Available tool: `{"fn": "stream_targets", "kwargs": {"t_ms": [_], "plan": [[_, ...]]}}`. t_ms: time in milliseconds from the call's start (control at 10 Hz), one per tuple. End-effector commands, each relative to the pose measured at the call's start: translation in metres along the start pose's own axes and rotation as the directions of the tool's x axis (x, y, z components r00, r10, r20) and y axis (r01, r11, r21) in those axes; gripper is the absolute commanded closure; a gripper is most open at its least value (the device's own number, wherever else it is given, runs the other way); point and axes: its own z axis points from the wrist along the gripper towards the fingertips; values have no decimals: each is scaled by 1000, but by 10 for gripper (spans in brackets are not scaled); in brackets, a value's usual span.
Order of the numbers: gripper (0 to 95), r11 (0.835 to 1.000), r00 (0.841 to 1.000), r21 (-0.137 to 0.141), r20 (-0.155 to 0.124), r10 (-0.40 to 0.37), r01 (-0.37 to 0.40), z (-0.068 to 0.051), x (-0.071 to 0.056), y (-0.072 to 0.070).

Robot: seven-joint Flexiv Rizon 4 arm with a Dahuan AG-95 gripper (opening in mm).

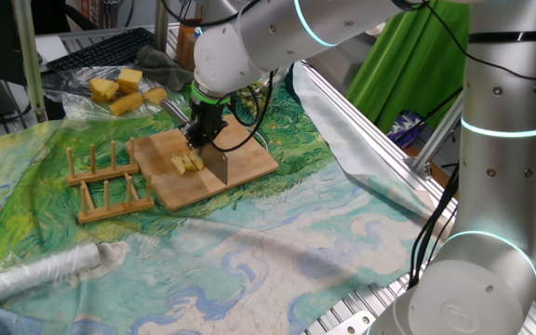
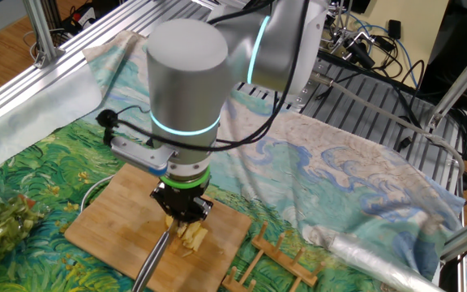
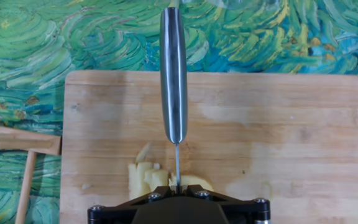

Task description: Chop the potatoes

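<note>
The potatoes lie as a cluster of pale-yellow slices on the wooden board. My gripper stands right over them, shut on a steel knife whose blade reaches down to the board beside the slices. In the other fixed view the gripper hides part of the potatoes, and the knife handle sticks out toward the front left. In the hand view the knife runs straight away from the gripper, its thin edge meeting the potatoes on the board.
One wooden peg rack stands just left of the board. Larger deep-yellow chunks sit on plastic at the back left. A rolled plastic sheet lies at the front left. Chopped greens lie beside the board.
</note>
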Motion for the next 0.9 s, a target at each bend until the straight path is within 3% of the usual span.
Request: {"fn": "stream_targets", "kwargs": {"t_ms": [100, 200, 400, 700, 800, 900], "plan": [[950, 1000, 1000, -5, 1, 0, 0, 1, 0, 0], [950, 1000, 1000, -6, 7, 0, 0, 8, 0, 2], [950, 1000, 999, -6, 45, -3, 3, 36, -3, 5], [950, 1000, 999, -5, 34, -5, 6, 25, -3, 4], [950, 1000, 1000, -9, 12, -6, 6, 19, -3, 3], [950, 1000, 1000, -4, 12, -8, 8, 16, -3, 2]]}}
